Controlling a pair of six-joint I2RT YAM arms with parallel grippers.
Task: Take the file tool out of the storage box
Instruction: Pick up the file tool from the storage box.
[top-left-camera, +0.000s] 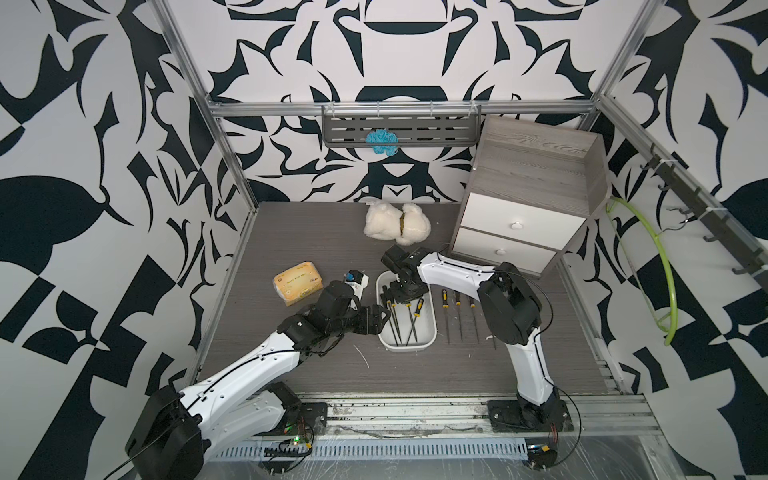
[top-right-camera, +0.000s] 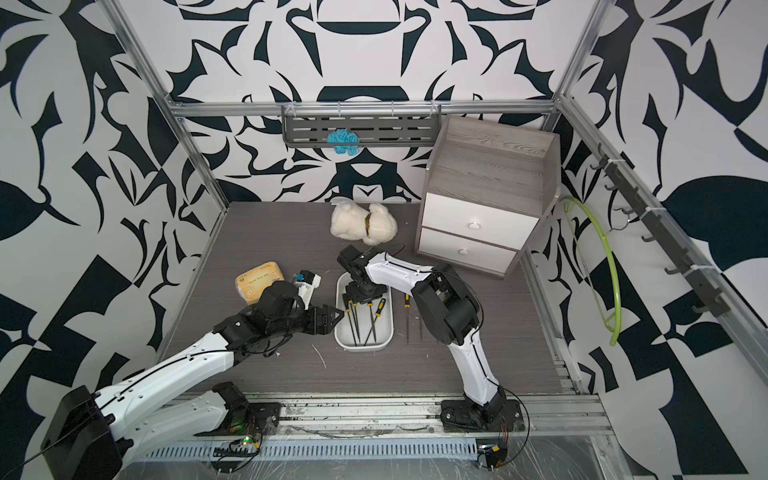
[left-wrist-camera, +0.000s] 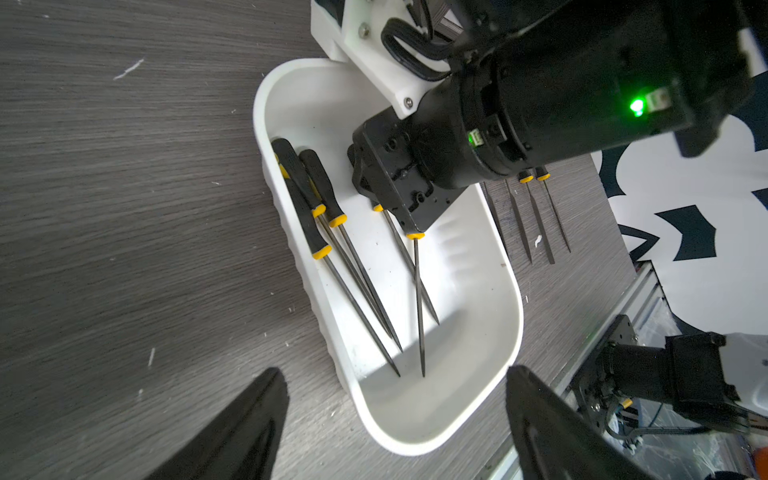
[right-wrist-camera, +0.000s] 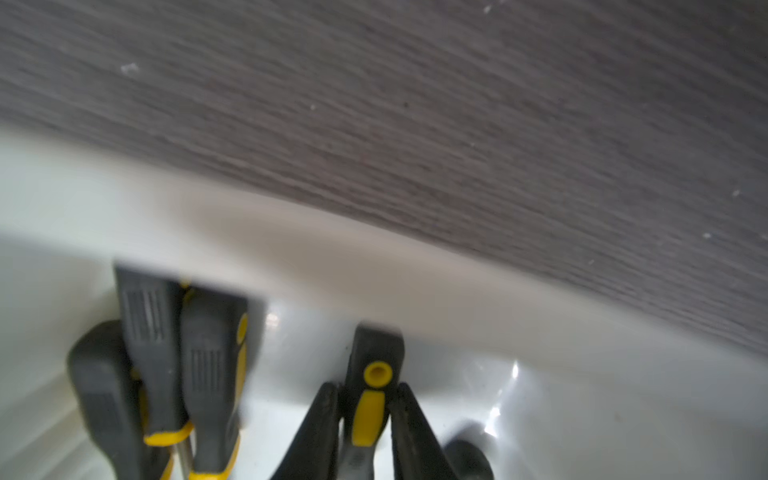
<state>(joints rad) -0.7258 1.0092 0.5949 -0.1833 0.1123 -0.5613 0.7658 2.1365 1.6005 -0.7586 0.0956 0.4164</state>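
Fingers of the right gripper (right-wrist-camera: 365, 392) pinch the black-and-yellow handle of a file (right-wrist-camera: 376, 353), one on each side with only the handle between them: a narrow, closed hold. That gripper reaches down into the storage box (top-left-camera: 405, 345), a shallow white tub near the middle of the grey wood-grain tabletop (top-left-camera: 332, 374). The file is inside the box, its handle end close to the far end wall and its blade pointing toward the near end. Whether the handle is clear of the box floor cannot be told. Three more files (left-wrist-camera: 316, 199) lie bunched along the long wall on the left arm's side, and a fifth file (left-wrist-camera: 405, 259) crosses the held one under the gripper.

The left gripper (left-wrist-camera: 392, 370) stands wide and holds nothing. It hovers just beside the box on that same side, and contact with the rim cannot be told.

On the box's other side a row of files (top-left-camera: 445, 316) lies on the tabletop, apart from the box and parallel to it. Farther back sit a yellow tissue pack (top-left-camera: 298, 283), a white plush toy (top-left-camera: 397, 224) and a grey cabinet (top-left-camera: 532, 166) with two white drawers.
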